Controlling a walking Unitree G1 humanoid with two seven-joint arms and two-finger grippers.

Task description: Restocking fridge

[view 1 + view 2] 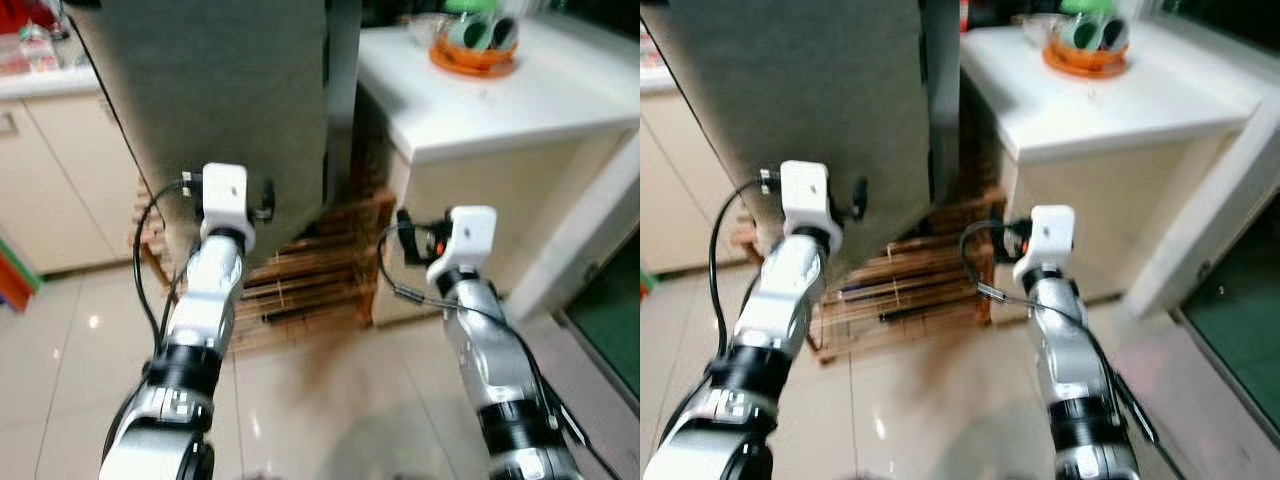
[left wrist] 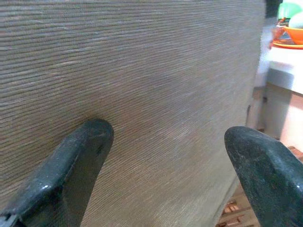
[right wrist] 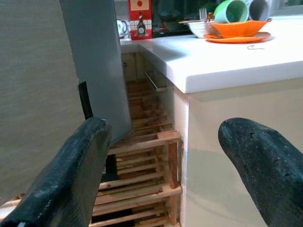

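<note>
Fridge (image 1: 220, 90) — tall, grey, with a brushed horizontal grain; it stands directly before the robot, between the cream cabinets (image 1: 50, 180) on the left and the white counter (image 1: 500, 100) on the right. Its door face is shut toward the camera.

Left gripper (image 2: 165, 156) — raised right up to the fridge's front panel, fingers (image 2: 80, 161) spread wide apart, nothing between them; the wrist view looks straight onto the grey surface, with one fingertip seeming to rest on or just off the panel (contact cannot be told for certain).

Right gripper (image 3: 165, 161) — held lower and to the right of the fridge, fingers parted and empty, pointing at the gap where the fridge's side meets the counter's cream end panel (image 3: 236, 156).

Wooden slatted rack (image 1: 310, 270) — low on the floor, beneath and beside the fridge's foot, running back into the gap under the counter.

Orange bowl (image 3: 239, 27) — on an orange plate (image 3: 236, 38) toward the counter's far end; holds a green cup (image 3: 229, 10) and a grey one lying on their sides.

Further back on the counter: a pale bowl (image 3: 199, 28) with cutlery, and a red carton (image 3: 140, 19).

Floor (image 1: 330, 400) — glossy pale tile.
</note>
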